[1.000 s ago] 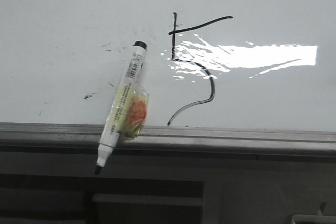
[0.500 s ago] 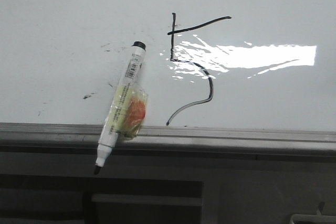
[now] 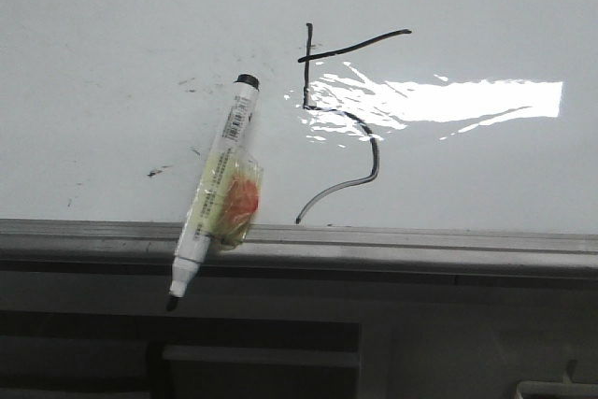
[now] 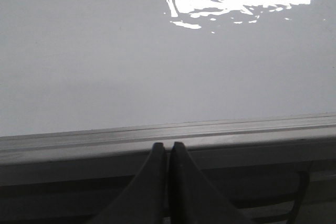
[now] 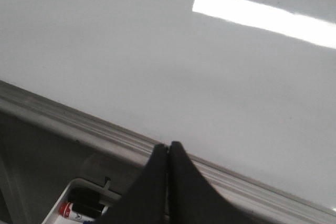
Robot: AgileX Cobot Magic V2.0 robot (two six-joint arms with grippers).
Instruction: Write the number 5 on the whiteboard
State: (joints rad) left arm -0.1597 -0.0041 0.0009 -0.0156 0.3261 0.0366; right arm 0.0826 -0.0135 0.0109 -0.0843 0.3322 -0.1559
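The number 5 point(image 3: 344, 119) is drawn in thin black marker on the whiteboard point(image 3: 112, 35), right of centre in the front view, crossed by a bright glare patch. A white marker point(image 3: 217, 190) with a black cap and a yellow-orange wrap lies slanted on the board's lower part, its bare tip hanging over the grey frame rail point(image 3: 420, 248). No gripper shows in the front view. My left gripper point(image 4: 168, 147) is shut and empty over the rail in the left wrist view. My right gripper point(image 5: 168, 147) is shut and empty over the rail in the right wrist view.
Small dark smudges point(image 3: 159, 172) mark the board left of the marker. A white tray point(image 5: 79, 205) holding markers sits below the rail in the right wrist view. A grey panelled surface point(image 3: 280, 343) lies on the near side of the rail.
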